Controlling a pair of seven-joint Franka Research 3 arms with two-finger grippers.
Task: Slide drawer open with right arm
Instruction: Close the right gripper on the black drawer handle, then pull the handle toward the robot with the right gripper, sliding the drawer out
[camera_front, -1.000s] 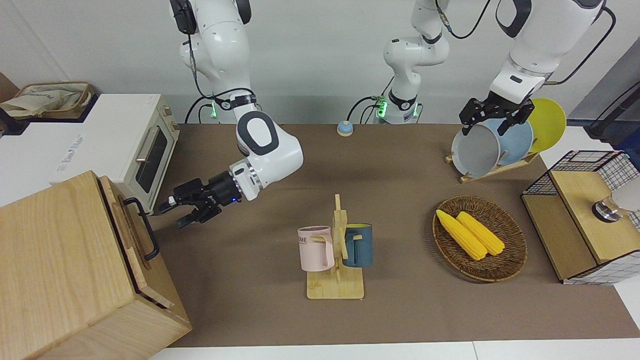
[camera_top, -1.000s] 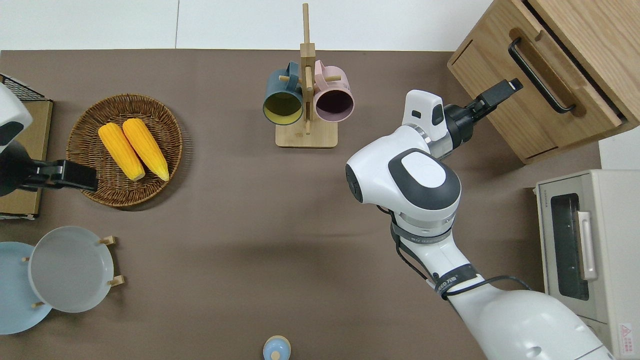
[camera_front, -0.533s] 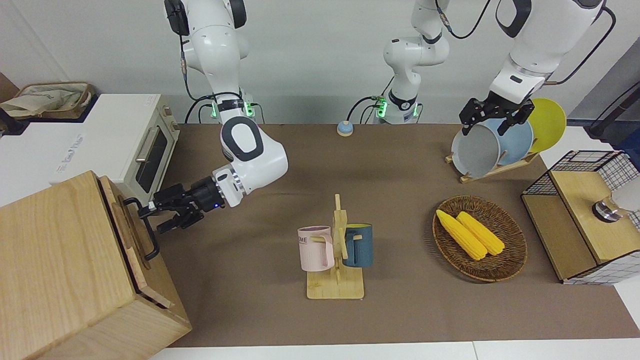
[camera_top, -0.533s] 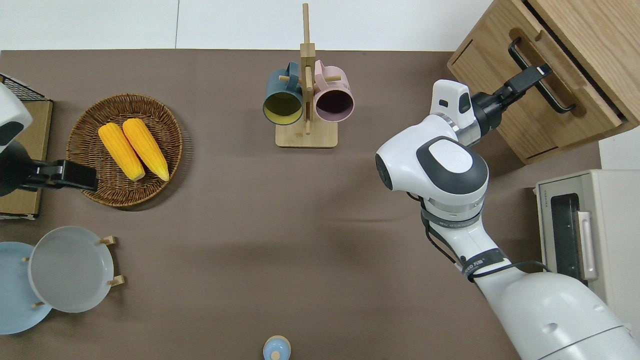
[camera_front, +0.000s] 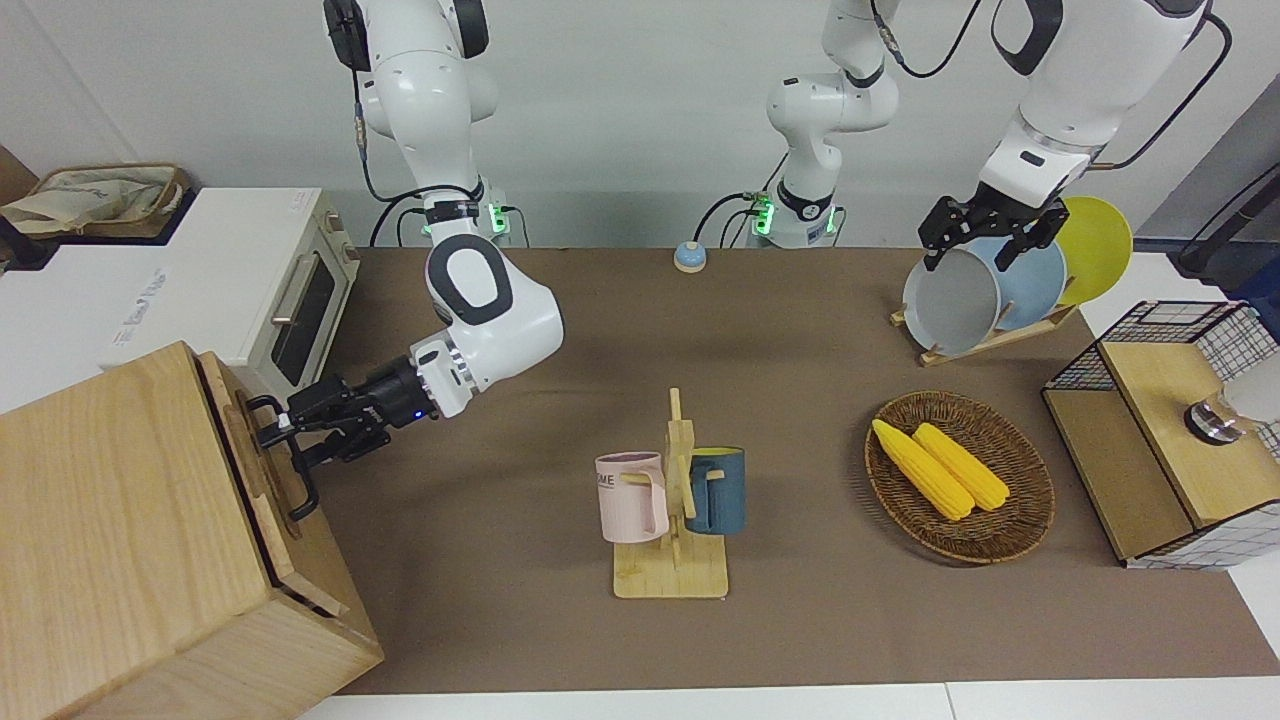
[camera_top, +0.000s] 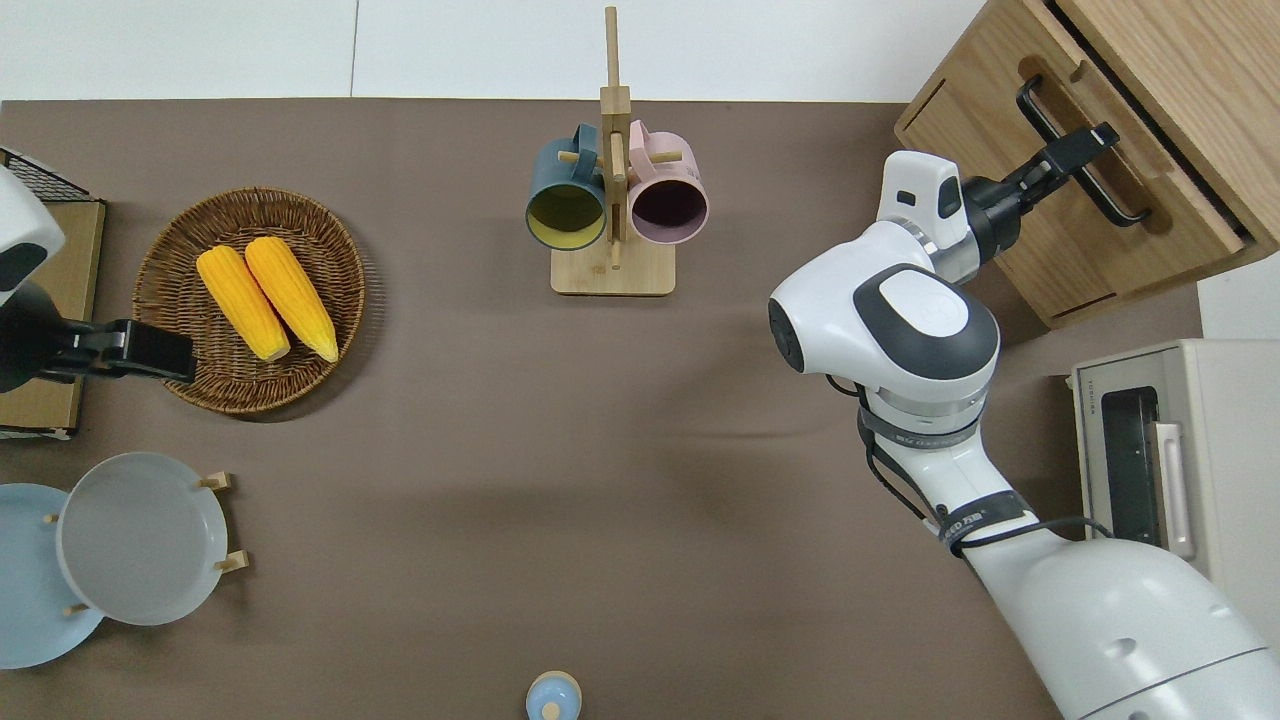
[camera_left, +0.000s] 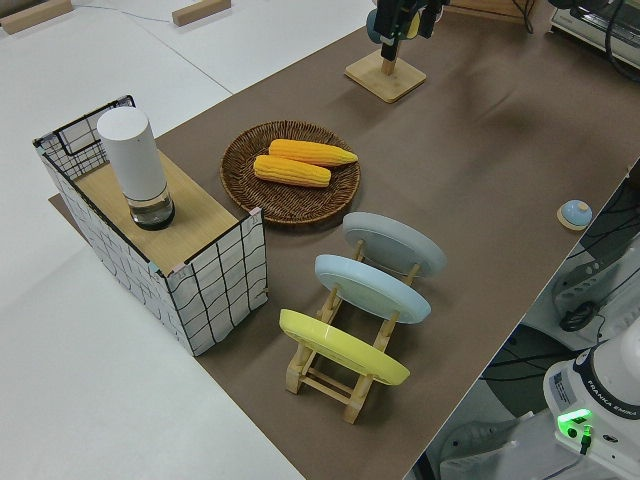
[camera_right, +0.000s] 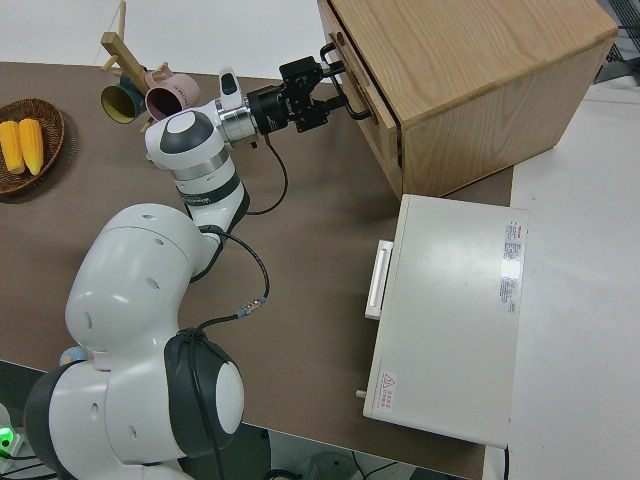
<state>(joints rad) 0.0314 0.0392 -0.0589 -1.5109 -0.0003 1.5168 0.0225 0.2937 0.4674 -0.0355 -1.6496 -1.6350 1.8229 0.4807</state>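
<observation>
A: drawer (camera_front: 262, 470) sits in the top of the wooden box (camera_front: 120, 560), at the right arm's end of the tabletop (camera_front: 560, 330), farther from the robots than the toaster oven (camera_front: 290, 290). Looks fully in, just a thin dark gap behind its front.

B: right gripper (camera_front: 285, 442)?

A: At the black loop handle (camera_top: 1080, 150), toward the handle's end nearer the robots. Fingers are spread, one each side of the bar, not clamped on it. Left arm is parked, its fingers open too.

B: Risks?

A: Main one: off-centre grab. Pulling from one end of a wide shallow drawer could rack it in its guides and jam it. Second: if the fingers close with the bar only at the tips, I'd expect a slip-off mid-pull. Third: box stands skewed to the table edge, so a pull not aligned with the drawer's travel may drag the whole box instead.

B: Anything near?

A: Mug rack (camera_front: 672, 520) is well apart. The oven is just beside the box, so watch the elbow there.
</observation>
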